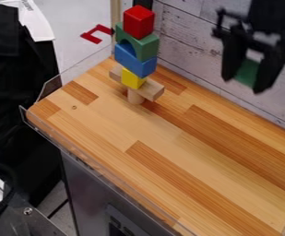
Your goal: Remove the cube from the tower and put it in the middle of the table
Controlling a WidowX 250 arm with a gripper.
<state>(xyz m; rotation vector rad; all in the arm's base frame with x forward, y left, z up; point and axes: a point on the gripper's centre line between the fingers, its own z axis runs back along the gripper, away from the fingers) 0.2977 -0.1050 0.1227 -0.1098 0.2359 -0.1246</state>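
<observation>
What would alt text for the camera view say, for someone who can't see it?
A tower of blocks stands near the back corner of a wooden table: from the top, red cube, green arch, blue block, yellow cube, wooden plank and wooden peg. At upper right, a black robot gripper holds a green block.

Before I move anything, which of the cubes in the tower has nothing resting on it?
The red cube, at the very top; the yellow cube carries the blue block.
</observation>
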